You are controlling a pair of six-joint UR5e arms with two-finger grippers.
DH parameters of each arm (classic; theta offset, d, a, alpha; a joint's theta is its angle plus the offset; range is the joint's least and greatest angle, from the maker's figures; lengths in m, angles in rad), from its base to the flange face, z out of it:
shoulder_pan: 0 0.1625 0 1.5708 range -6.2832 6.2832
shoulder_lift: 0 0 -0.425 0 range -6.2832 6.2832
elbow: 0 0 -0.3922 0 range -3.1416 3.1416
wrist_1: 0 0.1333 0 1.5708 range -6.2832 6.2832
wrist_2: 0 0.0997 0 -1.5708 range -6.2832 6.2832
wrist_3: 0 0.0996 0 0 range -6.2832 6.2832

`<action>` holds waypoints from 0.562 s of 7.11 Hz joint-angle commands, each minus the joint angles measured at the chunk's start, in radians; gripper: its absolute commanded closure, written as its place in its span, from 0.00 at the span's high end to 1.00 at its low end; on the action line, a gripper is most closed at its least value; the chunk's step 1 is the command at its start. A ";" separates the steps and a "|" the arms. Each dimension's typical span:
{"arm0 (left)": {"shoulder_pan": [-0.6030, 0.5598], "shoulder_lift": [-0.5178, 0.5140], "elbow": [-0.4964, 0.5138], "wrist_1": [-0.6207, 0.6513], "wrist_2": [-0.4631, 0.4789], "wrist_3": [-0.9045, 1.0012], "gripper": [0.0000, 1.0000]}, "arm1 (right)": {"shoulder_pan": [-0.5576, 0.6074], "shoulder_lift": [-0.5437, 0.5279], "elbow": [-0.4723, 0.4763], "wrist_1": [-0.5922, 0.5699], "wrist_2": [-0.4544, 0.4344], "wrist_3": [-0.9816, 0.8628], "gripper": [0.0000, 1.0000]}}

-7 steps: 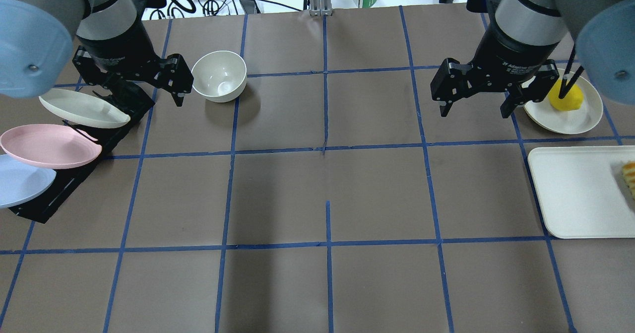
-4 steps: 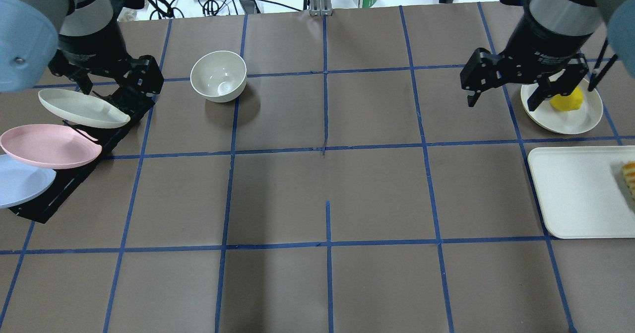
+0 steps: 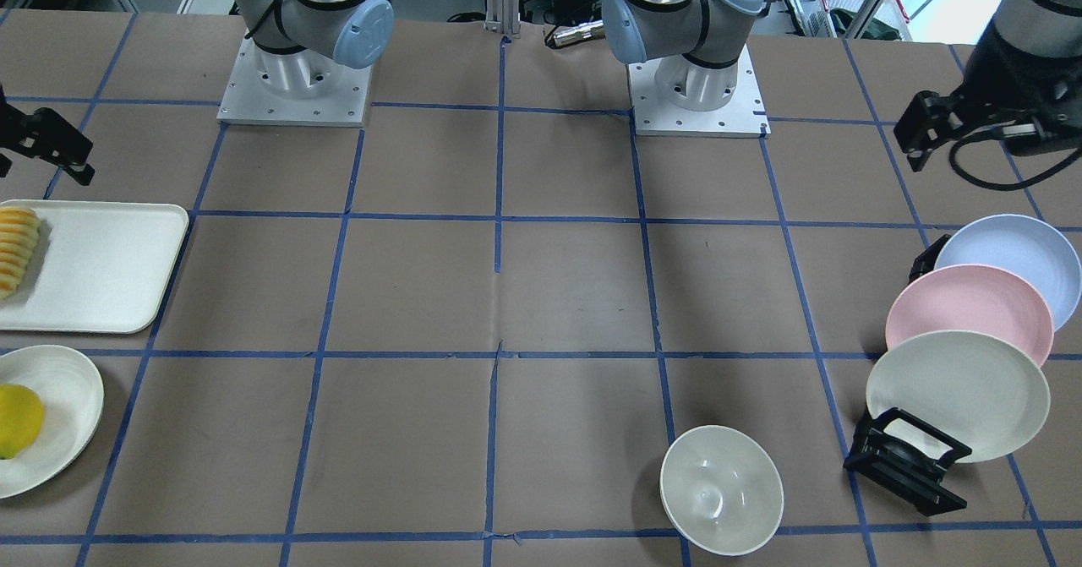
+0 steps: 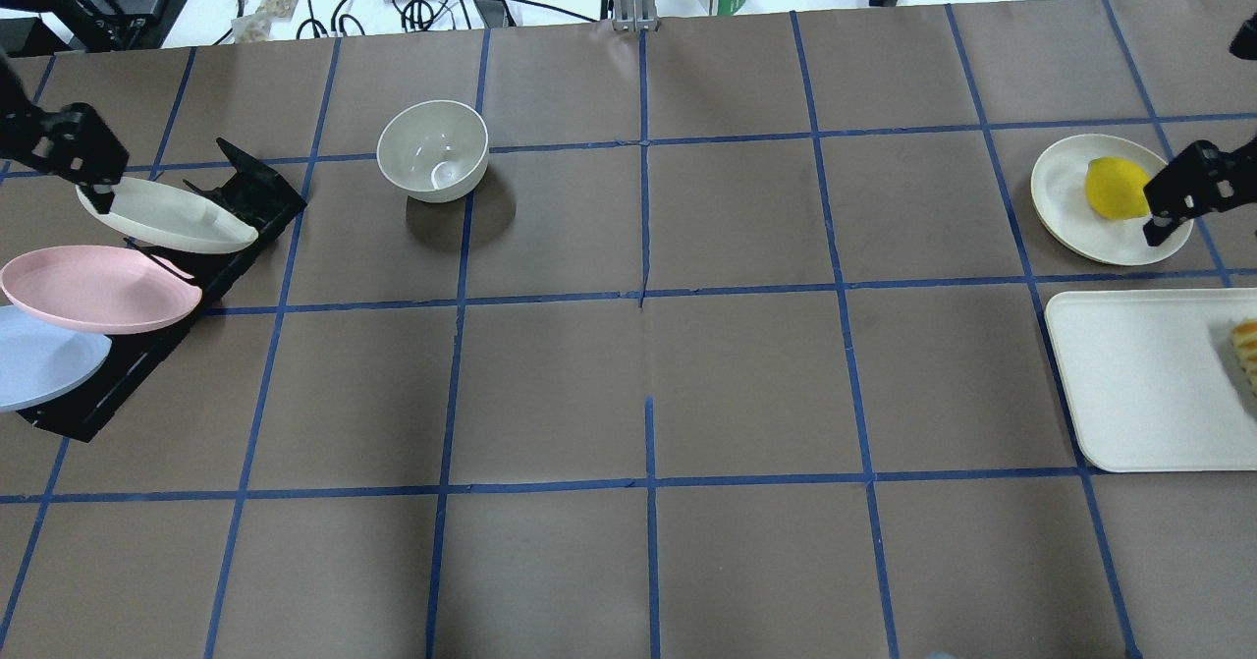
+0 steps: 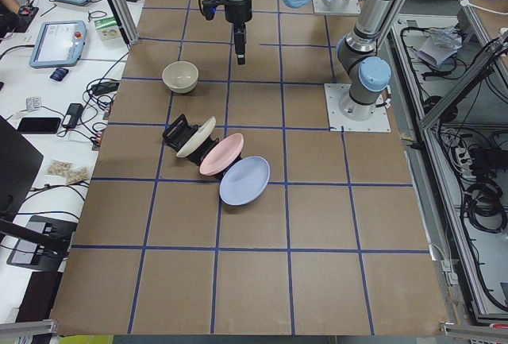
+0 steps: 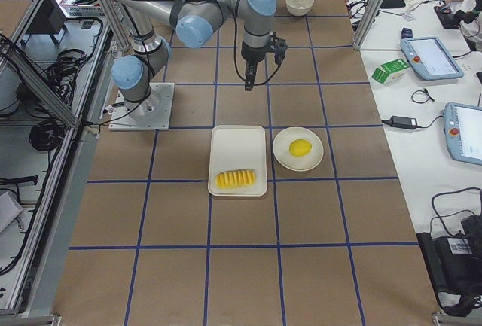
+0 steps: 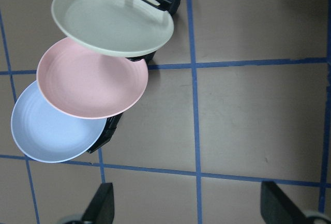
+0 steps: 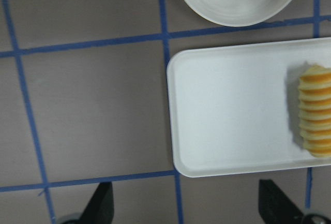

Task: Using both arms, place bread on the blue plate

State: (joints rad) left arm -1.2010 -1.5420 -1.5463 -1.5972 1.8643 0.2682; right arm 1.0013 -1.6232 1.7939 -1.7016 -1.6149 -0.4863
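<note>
From where I stand, the bread (image 6: 236, 179) lies flat on a white tray (image 6: 237, 145), along the tray's lower end in the right-side view, its ridged slices lined up in a row. In the right wrist view it sits at the right edge of the frame, partly cut off, with the rest of the tray bare beside it. The right gripper (image 8: 189, 206) hangs above the tray's edge, its fingers (image 8: 276, 203) spread wide at the bottom corners of that frame, holding nothing. Just beside the tray stands a small white plate (image 6: 297, 164) with a yellow fruit (image 6: 300, 147) on it. At the other end of the table the blue plate (image 7: 46, 131) sits in a black rack (image 3: 909, 461), at the lower left of the left wrist view. It is overlapped by a pink plate (image 7: 90, 84), which is itself overlapped by a cream plate (image 7: 111, 19). All three seem to lean on edge, though I can't quite tell how steeply. The left gripper (image 7: 189, 206) hangs above them, fingers (image 7: 101, 206) wide apart and empty. A cream bowl (image 4: 433, 150) stands upright, upper left of centre in the overhead view, apart from the rack.
</note>
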 commanded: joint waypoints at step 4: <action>0.437 -0.111 -0.046 0.170 -0.020 0.068 1.00 | -0.296 0.217 0.128 -0.415 -0.022 -0.358 1.00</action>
State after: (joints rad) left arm -0.8401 -1.6089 -1.5725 -1.5098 1.8496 0.3283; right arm 0.7414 -1.5017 1.9210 -1.9808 -1.6328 -0.7760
